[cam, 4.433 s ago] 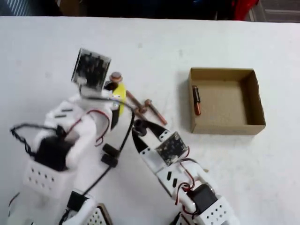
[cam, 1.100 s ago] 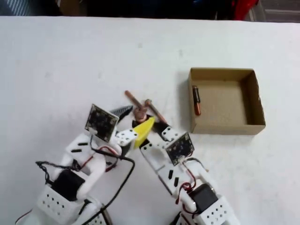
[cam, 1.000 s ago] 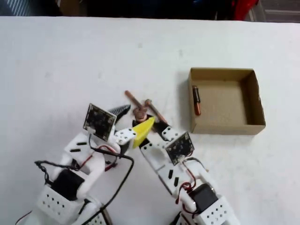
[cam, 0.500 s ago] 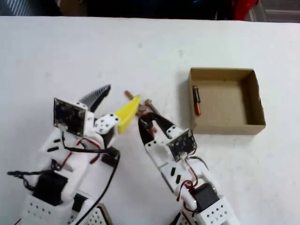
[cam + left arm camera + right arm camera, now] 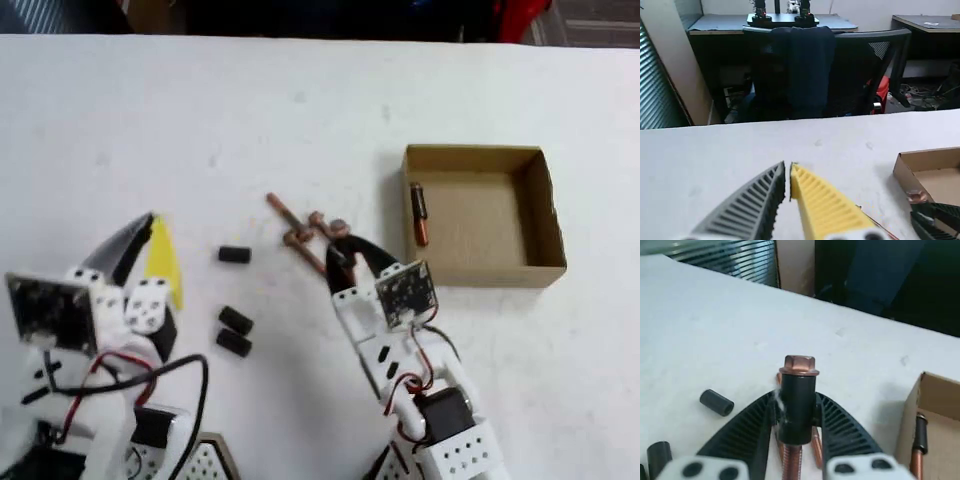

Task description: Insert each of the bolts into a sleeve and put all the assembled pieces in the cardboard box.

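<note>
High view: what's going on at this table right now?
The right gripper is shut on a bolt with a black sleeve on its shank, held beside the cardboard box. One assembled piece lies inside the box. The left gripper is shut and empty, over the table's left side. Three loose sleeves and some bare bolts lie on the table between the arms.

No word, number, label or sign can be read anywhere. The cardboard box (image 5: 548, 212) at 3 o'clock on the tabletop (image 5: 300, 100) has plain brown walls. Any marks on the circuit board (image 5: 405, 292) at 5 o'clock are too small to make out.
</note>
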Motion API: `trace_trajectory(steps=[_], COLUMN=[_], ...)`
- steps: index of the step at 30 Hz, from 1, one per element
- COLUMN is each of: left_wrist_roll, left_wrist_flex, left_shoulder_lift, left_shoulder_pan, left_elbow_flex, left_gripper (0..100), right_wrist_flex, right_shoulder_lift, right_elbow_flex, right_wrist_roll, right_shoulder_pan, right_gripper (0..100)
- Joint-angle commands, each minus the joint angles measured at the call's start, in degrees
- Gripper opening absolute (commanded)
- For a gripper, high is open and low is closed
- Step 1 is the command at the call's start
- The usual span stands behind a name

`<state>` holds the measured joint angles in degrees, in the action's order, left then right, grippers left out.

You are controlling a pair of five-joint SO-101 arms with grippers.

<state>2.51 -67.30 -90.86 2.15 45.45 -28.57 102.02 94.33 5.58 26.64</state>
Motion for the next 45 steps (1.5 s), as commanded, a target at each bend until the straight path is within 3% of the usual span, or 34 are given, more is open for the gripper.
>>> trace_trajectory(steps=[1,6,10,18,27,36,45], left_wrist_roll=[-3.52,-4.66,-4.66,-4.75,-4.75,-4.31,-4.48], left_wrist_flex=[-2.55,-3.34,-3.34,-2.37,-0.09,-0.53,-5.45], left_shoulder_lift=[-4.97,-13.14,-14.02,-13.93,-13.93,-13.93,-13.93], left_shoulder_pan=[-2.07,-6.11,-9.98,-10.42,-10.51,-10.51,-10.51], left_elbow_flex=[1.67,8.26,12.57,23.82,37.98,46.68,48.09], left_gripper=[2,2,2,2,2,2,2], right_wrist_flex=[-9.01,-16.04,-23.25,-31.78,-42.24,-36.88,-25.36], right_shoulder_lift=[0.92,0.57,0.48,-0.57,-24.22,-51.03,-74.68], right_elbow_flex=[-9.32,-16.70,-24.26,-36.22,-57.14,-63.47,-63.74], right_wrist_roll=[0.09,0.53,6.95,8.26,8.18,8.35,14.42], right_shoulder_pan=[-3.65,-6.55,-9.10,-16.31,-16.66,-31.34,-33.19], right_gripper=[1.6,1.6,1.6,1.6,1.6,1.8,1.8])
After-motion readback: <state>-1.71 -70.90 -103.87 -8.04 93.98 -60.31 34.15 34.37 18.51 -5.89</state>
